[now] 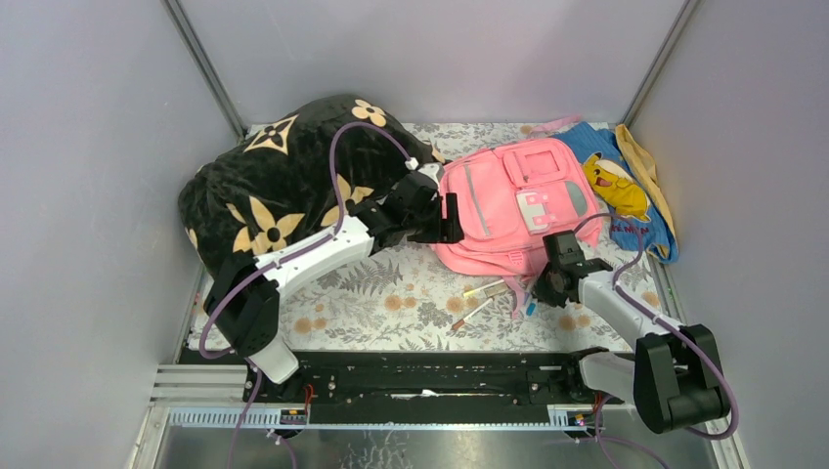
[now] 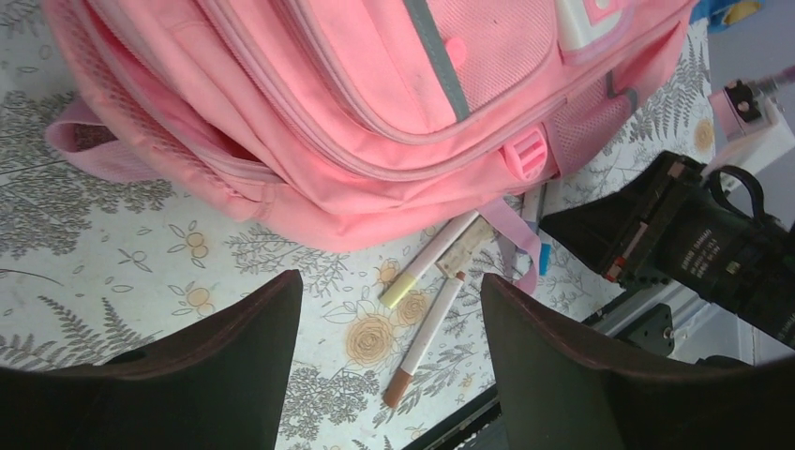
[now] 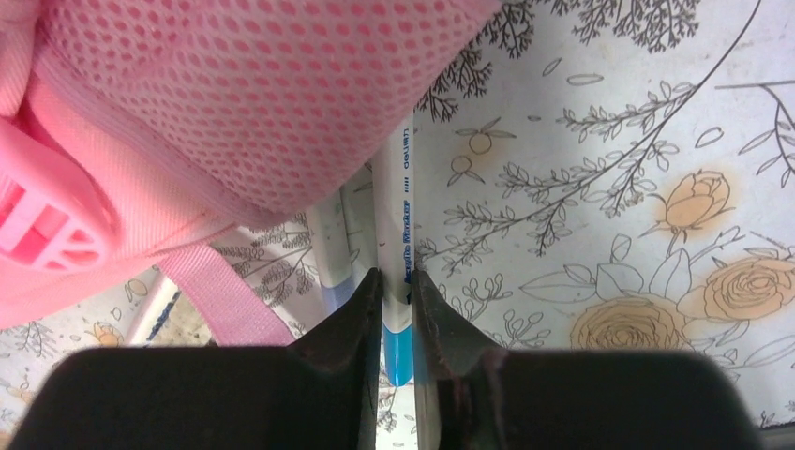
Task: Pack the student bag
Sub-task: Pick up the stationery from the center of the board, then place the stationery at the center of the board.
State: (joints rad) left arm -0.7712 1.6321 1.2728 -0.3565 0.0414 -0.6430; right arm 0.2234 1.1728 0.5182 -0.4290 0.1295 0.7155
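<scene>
Floral table cover (image 1: 391, 303) across the floor, and at back left sits the big black pillow (image 1: 279, 181) with tan flowers. Centre stage, the student bag (image 1: 508, 205) lies flat, front patch up, between that pillow and a blue cloth (image 1: 626, 210) at back right. The left gripper (image 2: 389, 347) hovers at the bag's left edge, jaws spread wide and holding nothing. The right gripper (image 3: 396, 309), low at the bag's near right corner, is clamped on a white marker (image 3: 395, 216) with a blue end, its barrel running under the mesh pocket. Just beside it, loose on the cover, lie a yellow-tipped pen (image 2: 427, 262) and a brown-tipped pen (image 2: 424, 337).
</scene>
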